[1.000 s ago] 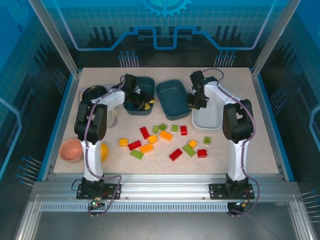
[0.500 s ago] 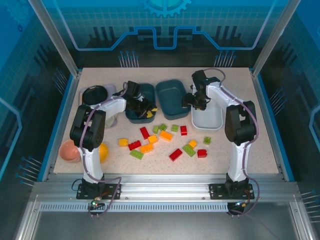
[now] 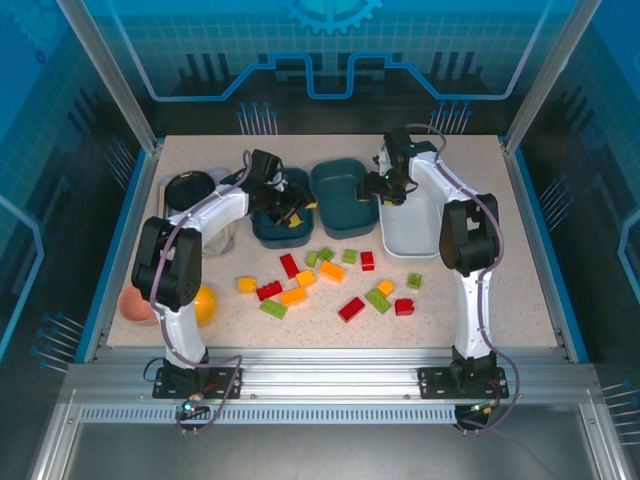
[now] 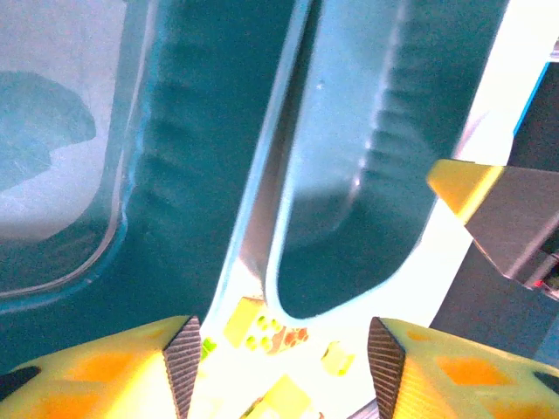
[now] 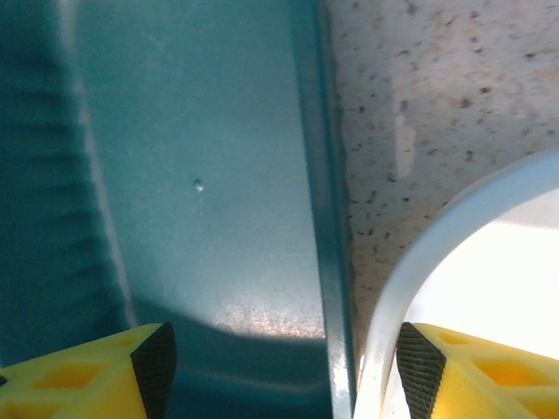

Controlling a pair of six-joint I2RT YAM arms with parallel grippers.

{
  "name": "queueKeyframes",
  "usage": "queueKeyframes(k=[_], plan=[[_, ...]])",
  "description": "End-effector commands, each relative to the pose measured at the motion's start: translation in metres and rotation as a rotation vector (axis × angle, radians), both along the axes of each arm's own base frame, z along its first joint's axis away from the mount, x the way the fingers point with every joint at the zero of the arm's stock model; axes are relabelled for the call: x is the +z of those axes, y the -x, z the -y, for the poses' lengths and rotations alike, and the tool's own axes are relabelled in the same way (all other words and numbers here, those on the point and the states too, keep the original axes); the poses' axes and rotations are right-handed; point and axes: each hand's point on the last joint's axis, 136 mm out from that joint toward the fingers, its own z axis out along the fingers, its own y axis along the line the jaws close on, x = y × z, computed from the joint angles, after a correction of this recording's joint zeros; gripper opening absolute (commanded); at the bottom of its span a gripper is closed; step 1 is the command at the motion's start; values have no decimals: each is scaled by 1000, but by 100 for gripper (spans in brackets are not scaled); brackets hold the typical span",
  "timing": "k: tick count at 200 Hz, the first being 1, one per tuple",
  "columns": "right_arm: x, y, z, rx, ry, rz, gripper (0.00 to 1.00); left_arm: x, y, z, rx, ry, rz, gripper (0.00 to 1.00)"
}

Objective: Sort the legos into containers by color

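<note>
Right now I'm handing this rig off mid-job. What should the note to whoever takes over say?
Left end effector: open, holding nothing, over the left teal bin.
Right end effector: open, holding nothing, over the gap between the middle teal bin and the white bin.
Legos: red, orange-yellow and green mixed, loose on the table in front of the bins.
Done: no brick seen in the middle teal or white bin. The left teal bin is partly hidden by the end effector.
Left: apparently the whole sort, one colour per bin.
</note>
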Motion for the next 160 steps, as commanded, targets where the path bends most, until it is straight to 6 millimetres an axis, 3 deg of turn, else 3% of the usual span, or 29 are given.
queueKeyframes(k=[1,40,61,82,99,132,160], plan=[[16,-2,-18,60,-87,25,70,26,5,-11,13,-62,53,59],[45,-4,-5,29,-39,106,71,48,21,-23,22,-98,117,66],[66,9,23,-52,91,154,72,60,37,-25,-4,-105,159,70],[80,49,54,-172,188,181,72,68,59,-19,-69,-112,212,77],[77,98,73,-235,244,176,72,71,84,-6,-156,-107,256,82],[45,185,95,-306,257,86,73,62,131,24,-320,-111,310,89],[21,219,98,-326,223,49,73,48,155,39,-379,-108,308,89]])
